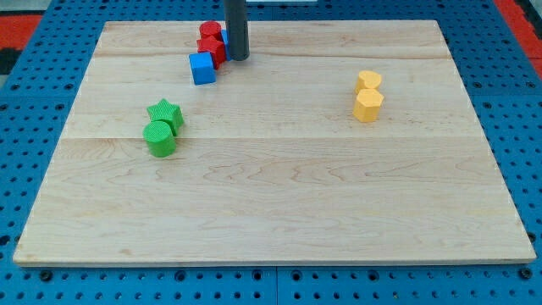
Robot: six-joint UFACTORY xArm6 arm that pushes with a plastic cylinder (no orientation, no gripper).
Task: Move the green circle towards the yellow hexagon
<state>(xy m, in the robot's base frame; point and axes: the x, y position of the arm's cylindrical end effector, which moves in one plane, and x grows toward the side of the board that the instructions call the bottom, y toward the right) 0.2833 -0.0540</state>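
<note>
The arm has no claw; my tip [237, 58] stands by the red blocks [211, 42], far from the green circle [159, 138] and yellow hexagon [367, 105].

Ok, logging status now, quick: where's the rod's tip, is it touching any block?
My tip: at the view's top, right beside the red blocks; contact cannot be told; far from green circle.

tip [237, 58] at view's top, just right of red blocks [211, 42] | blue cube [202, 68] just below reds | green circle [159, 138] touching green star [165, 112], worktop [279, 203] left | yellow hexagon [367, 105] touching yellow heart [368, 81], right, well apart from greens
</note>
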